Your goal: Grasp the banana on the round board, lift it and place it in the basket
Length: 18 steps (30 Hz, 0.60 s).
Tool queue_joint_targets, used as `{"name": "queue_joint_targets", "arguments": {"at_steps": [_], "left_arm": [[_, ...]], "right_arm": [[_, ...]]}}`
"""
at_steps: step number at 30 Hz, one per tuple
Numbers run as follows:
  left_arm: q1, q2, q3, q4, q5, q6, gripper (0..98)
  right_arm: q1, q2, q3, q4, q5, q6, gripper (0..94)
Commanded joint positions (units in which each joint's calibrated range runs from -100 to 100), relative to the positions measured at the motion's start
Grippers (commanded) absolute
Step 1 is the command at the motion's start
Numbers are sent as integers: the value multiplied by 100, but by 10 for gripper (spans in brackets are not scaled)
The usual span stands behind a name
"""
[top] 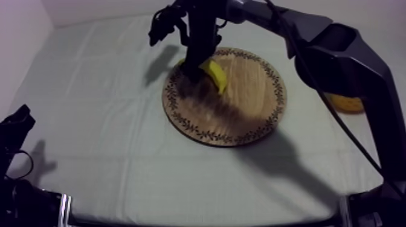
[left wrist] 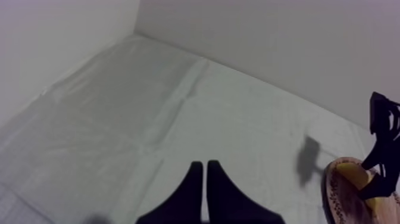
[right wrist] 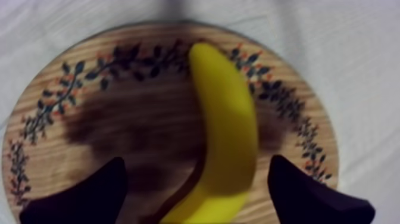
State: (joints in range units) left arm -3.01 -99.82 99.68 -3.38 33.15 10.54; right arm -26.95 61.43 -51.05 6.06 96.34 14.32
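The yellow banana (top: 215, 73) lies on the far left part of the round wooden board (top: 248, 102) with its patterned rim. My right gripper (top: 196, 72) reaches down over it from the upper right. In the right wrist view the banana (right wrist: 226, 125) runs lengthwise across the board (right wrist: 131, 119), and my right gripper (right wrist: 199, 199) stands open, one finger at each side of the fruit with a gap to both. My left gripper (left wrist: 204, 196) is shut on nothing, its fingers forming a narrow wedge over bare cloth. It rests low at the table's left (top: 18, 124).
The yellow basket (top: 349, 104) sits at the right of the table, partly hidden behind my right arm. Walls close off the far edge and the left side. In the left wrist view the board (left wrist: 339, 193) with the banana (left wrist: 351, 176) shows at the lower right corner.
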Motion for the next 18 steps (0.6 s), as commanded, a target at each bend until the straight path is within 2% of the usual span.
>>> {"name": "queue_joint_targets", "arguments": {"at_steps": [1, 11, 14, 18], "left_arm": [[1, 0, -1, -1, -1, 0, 1], [1, 0, -1, -1, -1, -1, 1], [1, 0, -1, -1, -1, -1, 1], [1, 0, -1, -1, -1, -1, 1]], "right_arm": [[23, 165, -400, 21, 20, 8, 755], [151, 557, -754, 60, 60, 28, 705], [162, 573, -692, 32, 72, 23, 637], [150, 540, -537, -17, 86, 25, 487]]}}
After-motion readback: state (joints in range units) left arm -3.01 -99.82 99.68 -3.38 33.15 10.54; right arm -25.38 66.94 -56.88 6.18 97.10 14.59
